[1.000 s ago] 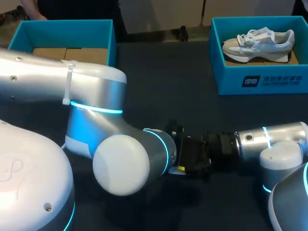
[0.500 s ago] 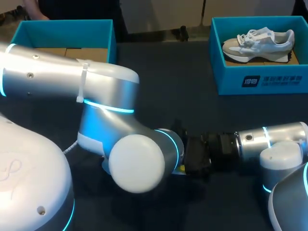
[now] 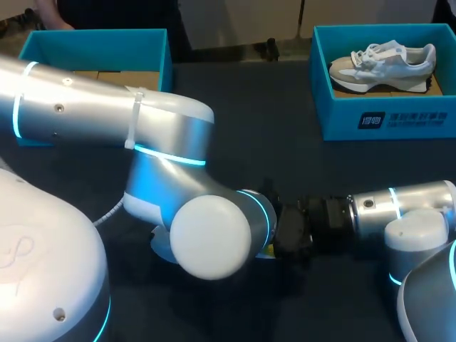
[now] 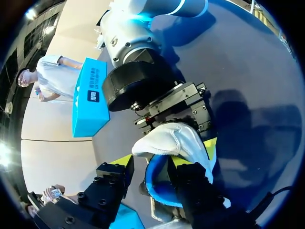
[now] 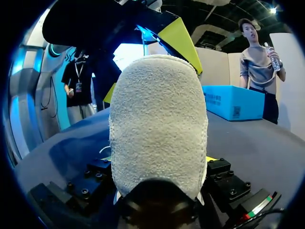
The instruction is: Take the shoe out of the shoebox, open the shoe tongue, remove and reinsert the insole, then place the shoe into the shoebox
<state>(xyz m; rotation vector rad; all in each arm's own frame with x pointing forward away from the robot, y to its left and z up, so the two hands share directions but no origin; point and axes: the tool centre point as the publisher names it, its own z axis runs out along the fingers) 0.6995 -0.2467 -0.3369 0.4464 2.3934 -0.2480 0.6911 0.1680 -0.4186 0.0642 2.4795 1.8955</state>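
A grey-and-white shoe [image 3: 382,64] lies in the blue shoebox [image 3: 388,121] at the back right. A second shoe, white and grey with a blue-lined opening [image 4: 157,183], is held above the table's middle. My right gripper [image 5: 158,158] is shut on its near end, a yellow tip at each edge. My left gripper [image 4: 153,161] straddles the far end. One of its fingers [image 4: 183,164] is over this shoe's opening and the other stands slightly off it. In the head view my left arm's elbow [image 3: 210,246] hides most of both grippers.
A second blue box [image 3: 92,43] with cardboard inside stands at the back left. My right arm [image 3: 385,206] comes in low from the right. Dark bare tabletop [image 3: 256,128] lies between the two boxes.
My left arm's upper link and elbow have swung to the right and now cover more of its own gripper. The right arm, the shoe and both boxes have not moved.
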